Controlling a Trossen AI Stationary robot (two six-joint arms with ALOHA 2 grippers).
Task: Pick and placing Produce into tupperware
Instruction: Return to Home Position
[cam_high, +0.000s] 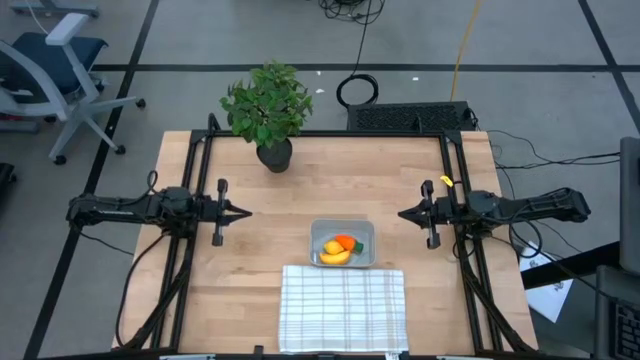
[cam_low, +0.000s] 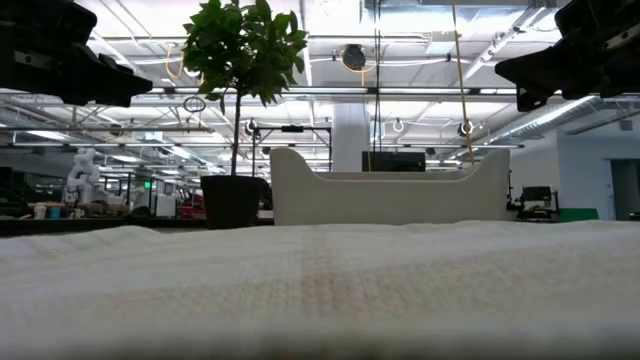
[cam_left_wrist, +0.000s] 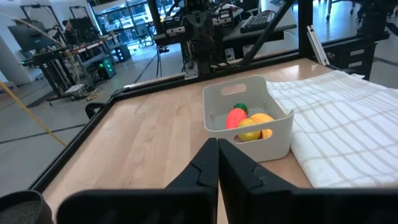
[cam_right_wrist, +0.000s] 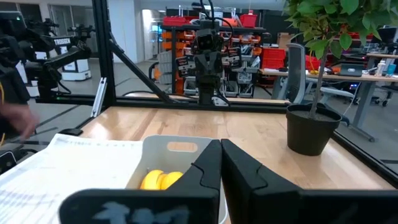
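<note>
The small greyish tupperware (cam_high: 344, 243) sits on the table just beyond the white checked cloth (cam_high: 343, 307). Inside it lie the orange carrot (cam_high: 346, 242), the curved banana (cam_high: 336, 257) and the small yellow piece (cam_high: 331, 247); the left wrist view shows the carrot (cam_left_wrist: 236, 117) and yellow pieces (cam_left_wrist: 254, 126) in the tupperware (cam_left_wrist: 247, 118). My left gripper (cam_high: 246, 212) hovers shut at the table's left, away from the tupperware. My right gripper (cam_high: 402, 214) hovers shut at the table's right, also apart from it.
A potted leafy plant (cam_high: 268, 108) stands at the table's far side, between the arms. The cloth covers the near middle of the table. Black frame rails (cam_high: 197, 160) run along the table's left, right and far edges. An office chair (cam_high: 55, 70) stands on the floor beyond.
</note>
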